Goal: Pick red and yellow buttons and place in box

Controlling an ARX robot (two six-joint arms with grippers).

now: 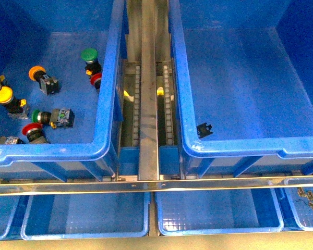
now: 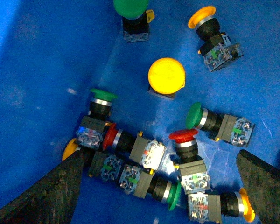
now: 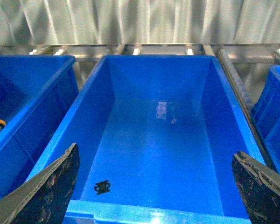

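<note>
Red and yellow buttons lie mixed with green ones on the floor of the left blue bin (image 1: 107,104). In the left wrist view I see a yellow cap (image 2: 166,74) standing upright, a yellow button (image 2: 201,17) on its side, and two red buttons (image 2: 183,136) (image 2: 110,136) in a tangled cluster. My left gripper (image 2: 159,156) hangs open above that cluster, holding nothing. The box (image 1: 250,147) is the deep bin on the right. My right gripper (image 3: 156,151) is open over the box's (image 3: 91,116) near rim. Neither arm shows in the front view.
Green-capped switches (image 2: 103,94) (image 2: 173,196) lie against the red ones. A small black piece (image 3: 102,187) rests on the box floor. A metal roller rail (image 1: 147,94) runs between the two bins. Shallow blue trays (image 1: 83,213) (image 1: 219,211) line the front edge.
</note>
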